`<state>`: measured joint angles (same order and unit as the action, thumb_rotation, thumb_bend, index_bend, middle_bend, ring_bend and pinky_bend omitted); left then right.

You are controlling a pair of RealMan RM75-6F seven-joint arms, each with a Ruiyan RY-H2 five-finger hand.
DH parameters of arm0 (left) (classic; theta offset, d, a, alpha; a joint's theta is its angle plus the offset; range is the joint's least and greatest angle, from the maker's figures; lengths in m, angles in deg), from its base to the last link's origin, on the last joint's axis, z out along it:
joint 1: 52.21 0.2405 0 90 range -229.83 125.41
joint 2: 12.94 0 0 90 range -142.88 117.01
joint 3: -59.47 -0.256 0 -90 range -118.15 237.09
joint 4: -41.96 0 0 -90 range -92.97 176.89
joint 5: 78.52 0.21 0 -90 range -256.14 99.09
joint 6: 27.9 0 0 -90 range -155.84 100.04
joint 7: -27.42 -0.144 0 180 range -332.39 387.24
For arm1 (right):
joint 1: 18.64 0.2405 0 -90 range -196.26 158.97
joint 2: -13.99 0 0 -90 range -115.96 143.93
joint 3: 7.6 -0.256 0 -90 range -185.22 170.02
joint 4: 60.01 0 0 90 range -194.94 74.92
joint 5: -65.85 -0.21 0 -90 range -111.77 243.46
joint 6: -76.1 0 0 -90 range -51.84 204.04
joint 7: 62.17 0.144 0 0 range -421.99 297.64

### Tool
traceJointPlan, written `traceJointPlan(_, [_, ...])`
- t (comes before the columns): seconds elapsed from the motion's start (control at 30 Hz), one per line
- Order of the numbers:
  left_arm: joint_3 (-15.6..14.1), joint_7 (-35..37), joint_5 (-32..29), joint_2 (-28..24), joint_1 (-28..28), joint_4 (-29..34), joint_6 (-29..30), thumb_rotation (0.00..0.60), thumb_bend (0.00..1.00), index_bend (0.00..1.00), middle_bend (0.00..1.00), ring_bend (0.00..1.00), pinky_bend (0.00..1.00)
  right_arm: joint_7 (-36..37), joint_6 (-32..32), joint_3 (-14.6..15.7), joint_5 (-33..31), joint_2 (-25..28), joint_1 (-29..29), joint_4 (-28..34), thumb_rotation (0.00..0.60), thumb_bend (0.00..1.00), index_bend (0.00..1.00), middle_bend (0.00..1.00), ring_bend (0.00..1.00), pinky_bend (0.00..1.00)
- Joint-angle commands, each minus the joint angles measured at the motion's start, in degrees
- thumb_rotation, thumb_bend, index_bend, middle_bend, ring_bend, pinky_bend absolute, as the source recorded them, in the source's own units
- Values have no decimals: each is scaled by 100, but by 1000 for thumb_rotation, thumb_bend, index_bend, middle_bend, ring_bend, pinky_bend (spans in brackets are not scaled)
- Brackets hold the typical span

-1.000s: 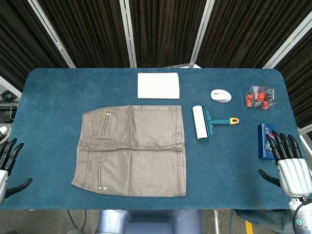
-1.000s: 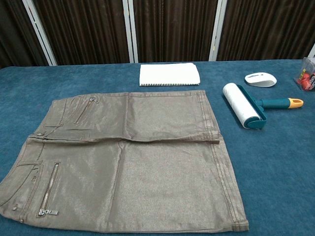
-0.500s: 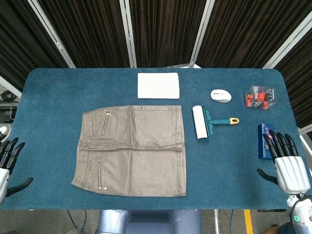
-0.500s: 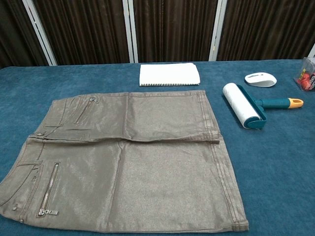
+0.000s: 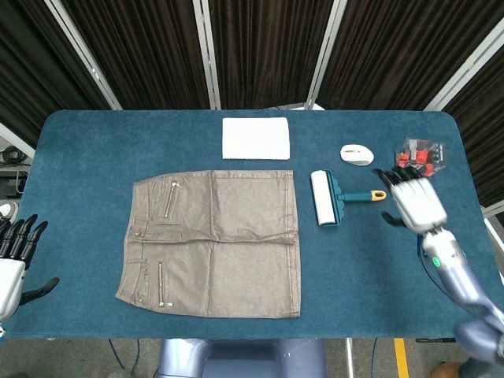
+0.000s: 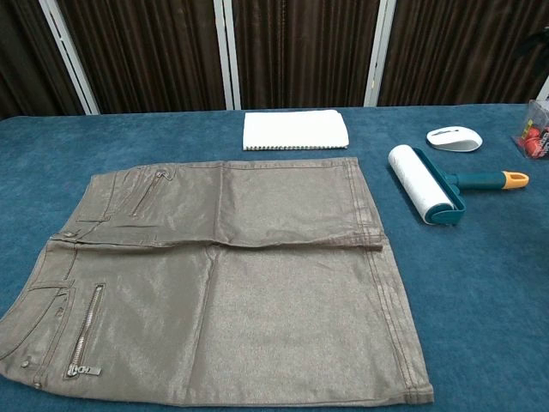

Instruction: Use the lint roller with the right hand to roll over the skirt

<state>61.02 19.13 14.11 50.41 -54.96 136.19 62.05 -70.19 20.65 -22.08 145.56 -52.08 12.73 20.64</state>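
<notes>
Hovering empty, fingers apart, the right hand (image 5: 413,201) is just beside the lint roller (image 5: 329,198) handle

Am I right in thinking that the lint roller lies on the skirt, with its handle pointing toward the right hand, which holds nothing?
Not quite: the lint roller lies on the blue table beside the skirt, clear of its hem, as the head view shows. Its handle does point toward the right hand, which holds nothing.
</notes>
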Motion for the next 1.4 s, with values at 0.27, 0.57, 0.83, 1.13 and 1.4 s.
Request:
traceJointPlan(0.27, [114, -122, -351, 86, -63, -70, -173, 600, 0, 0, 0, 0, 0, -280, 1102, 96, -456, -1103, 930, -1435, 600, 218, 200, 317, 240, 262])
traceJointPlan(0.57, [172, -184, -578, 129, -96, -109, -270, 600, 0, 0, 0, 0, 0, -376, 1456, 464, -277, -1993, 1307, -2617, 600, 240, 208, 320, 244, 277])
traceJointPlan(0.83, [194, -199, -703, 156, -133, -163, -353, 600, 0, 0, 0, 0, 0, -288, 1670, 674, -202, -2512, 1468, -3518, 600, 244, 210, 319, 244, 278])
traceJointPlan(1.13, [208, -160, -752, 136, -140, -158, -340, 600, 0, 0, 0, 0, 0, -203, 1878, 924, -25, -2879, 1592, -4323, 600, 253, 213, 320, 246, 277])
traceJointPlan(1.4, [210, -163, -777, 139, -153, -155, -350, 600, 0, 0, 0, 0, 0, -29, 2022, 1009, 43, -3027, 1660, -4648, 600, 259, 233, 333, 262, 277])
